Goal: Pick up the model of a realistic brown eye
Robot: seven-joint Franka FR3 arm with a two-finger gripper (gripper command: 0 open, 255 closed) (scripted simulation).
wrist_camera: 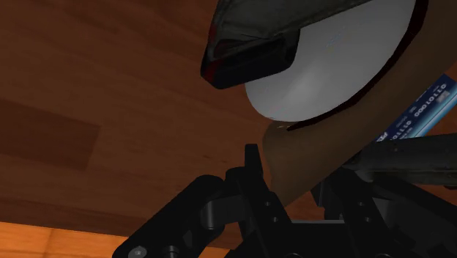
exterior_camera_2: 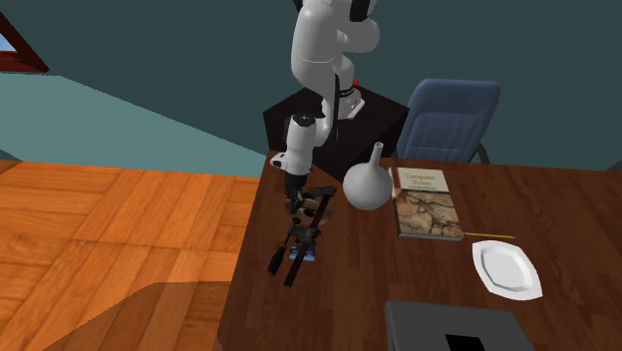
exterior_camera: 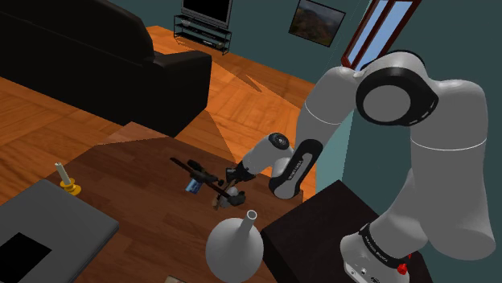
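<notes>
The eye model [wrist_camera: 329,66] is a white ball under a dark lid with a brown skin-coloured flap, right in front of the hand. That flap runs down between the two black fingers, which stand apart with a gap beside it, so my gripper [wrist_camera: 293,187] is not yet shut on the eye model. In the shoulder view my gripper [exterior_camera: 233,183] is low over the brown table [exterior_camera: 137,185], with the eye model [exterior_camera: 231,195] at its tip. The second exterior view shows my gripper [exterior_camera_2: 297,202] near the table's edge, over the eye model [exterior_camera_2: 303,212].
A black rifle-like object [exterior_camera: 197,169] and a blue card [exterior_camera: 193,186] lie just beside the eye. A grey vase [exterior_camera: 234,249] stands close to the stand. A candle [exterior_camera: 66,181], grey box [exterior_camera: 48,233], book [exterior_camera_2: 427,202] and plate [exterior_camera_2: 506,267] sit farther off.
</notes>
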